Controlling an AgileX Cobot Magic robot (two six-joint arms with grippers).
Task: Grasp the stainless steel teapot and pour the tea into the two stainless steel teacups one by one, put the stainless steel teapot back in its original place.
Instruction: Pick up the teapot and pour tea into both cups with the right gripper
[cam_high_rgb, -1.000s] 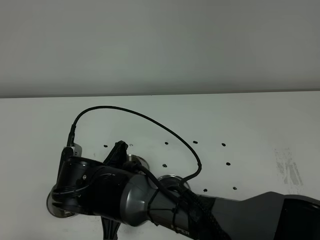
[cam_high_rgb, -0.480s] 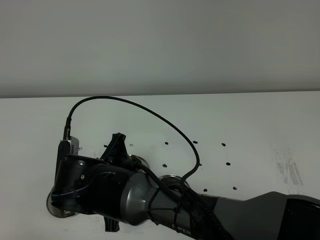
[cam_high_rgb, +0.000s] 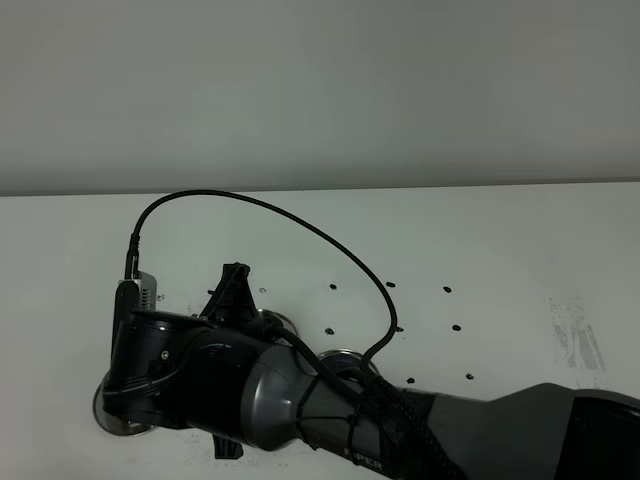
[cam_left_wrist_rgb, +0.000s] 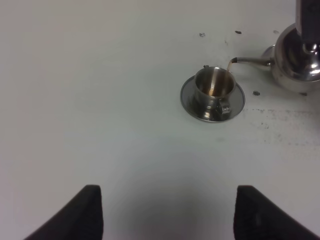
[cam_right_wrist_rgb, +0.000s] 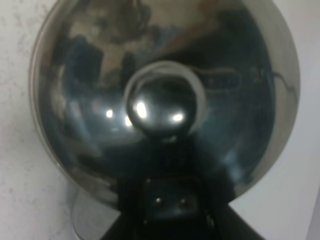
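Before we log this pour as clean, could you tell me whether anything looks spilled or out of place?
Nothing stands out. The thin stream from the stainless steel teapot lands inside the teacup, which stands upright on its saucer. No tea shows on the table, only faint dark scuffs near the pot.

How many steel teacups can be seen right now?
1: the teacup on its saucer, under the spout of the teapot. The right arm may hide the other.
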